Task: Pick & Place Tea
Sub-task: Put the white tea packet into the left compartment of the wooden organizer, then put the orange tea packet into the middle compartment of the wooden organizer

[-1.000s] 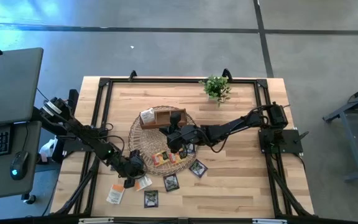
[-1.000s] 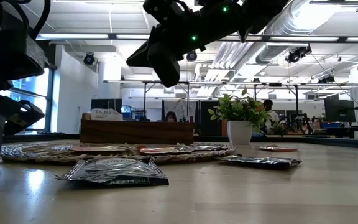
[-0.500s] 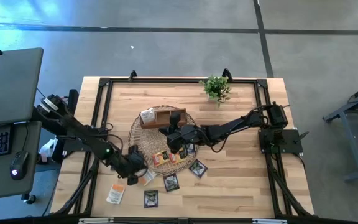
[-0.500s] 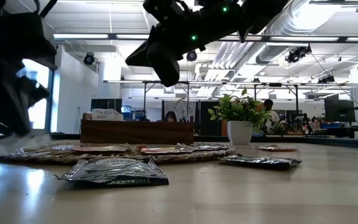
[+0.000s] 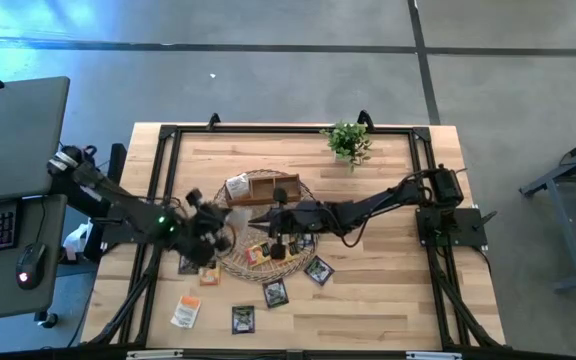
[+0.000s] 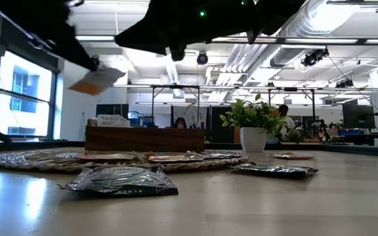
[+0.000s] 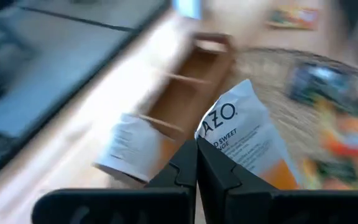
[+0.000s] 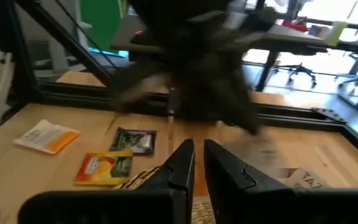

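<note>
Left wrist view shows the left gripper [image 7: 196,163] pinching a white and orange square tea packet [image 7: 247,146] by one corner only, its dark fingers pressed together on the edge, so I'd worry the packet could swing or slip free while it's carried above the table. From here it looks headed for the brown wooden divided tray [image 5: 265,188] at the far side of the round woven mat [image 5: 236,262], where 1 white packet [image 5: 236,186] already lies at the tray's left end. The right gripper [image 5: 276,233] hovers over the mat with fingers nearly closed and empty, close enough that the arms might clash.
</note>
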### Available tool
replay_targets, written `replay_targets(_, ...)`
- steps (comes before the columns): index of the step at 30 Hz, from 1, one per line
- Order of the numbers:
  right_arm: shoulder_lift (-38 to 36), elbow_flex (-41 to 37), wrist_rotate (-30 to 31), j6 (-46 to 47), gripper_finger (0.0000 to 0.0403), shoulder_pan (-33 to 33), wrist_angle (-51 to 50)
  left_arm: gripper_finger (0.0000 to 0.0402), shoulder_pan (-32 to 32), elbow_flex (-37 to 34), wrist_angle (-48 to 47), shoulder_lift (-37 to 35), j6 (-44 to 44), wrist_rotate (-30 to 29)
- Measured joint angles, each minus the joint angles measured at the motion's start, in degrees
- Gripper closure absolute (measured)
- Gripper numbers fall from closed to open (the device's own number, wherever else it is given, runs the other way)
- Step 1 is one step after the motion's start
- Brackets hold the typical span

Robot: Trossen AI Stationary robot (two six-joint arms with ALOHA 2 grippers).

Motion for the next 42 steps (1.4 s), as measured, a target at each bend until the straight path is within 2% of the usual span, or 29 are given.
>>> replay_targets(8,0.00,0.00,-6.48,5.70,0.0370,0.13,0.25,0.0401,14.30,0.00,0.14,4.60,-1.31,-4.84)
replay_targets(13,0.00,0.00,-7.17,5.97,0.0370,0.13,0.25,0.0401,18.86,0.00,1.20,8.99,-3.05,-4.18)
replay_targets(20,0.00,0.00,-7.21,3.45,0.0370,0.13,0.20,0.0401,20.87,-0.02,6.03,14.10,-3.05,-4.51)
replay_targets(28,0.00,0.00,-7.28,4.50,0.0370,0.15,0.18,0.0396,21.17,-0.02,4.44,15.82,-0.38,-5.32)
replay_targets(35,0.00,0.00,-7.28,4.48,0.0371,0.15,0.18,0.0333,21.13,-0.02,4.47,15.82,-0.23,-3.52)
replay_targets(39,0.00,0.00,-7.27,4.32,0.0370,0.15,0.18,0.0291,21.08,-0.01,4.51,15.81,-0.19,0.17)
replay_targets(42,0.00,0.00,-7.25,4.14,0.0371,0.12,0.18,0.0276,20.90,1.21,2.12,14.86,-0.03,3.64)
